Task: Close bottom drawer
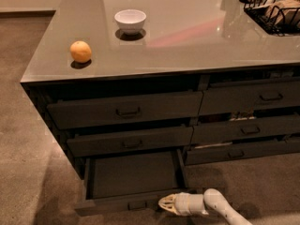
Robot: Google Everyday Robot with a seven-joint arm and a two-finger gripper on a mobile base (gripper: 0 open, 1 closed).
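The bottom drawer [133, 175] of the wider left stack is pulled far out. It is a long flat dark-grey tray, and its low front panel [117, 205] with a small dark pull faces the floor's near side. My gripper [161, 202] is low at the bottom of the view, pointing left. Its tip is at the right end of the drawer's front panel, close to or touching it. The white arm runs off to the lower right.
Two darker drawer fronts [126, 110] sit above the open drawer, and a second stack [248, 125] stands to the right. On the grey countertop [197, 36] are an orange [80, 51], a white bowl [130, 20] and a black wire basket [276, 8]. Brown floor lies around the cabinet.
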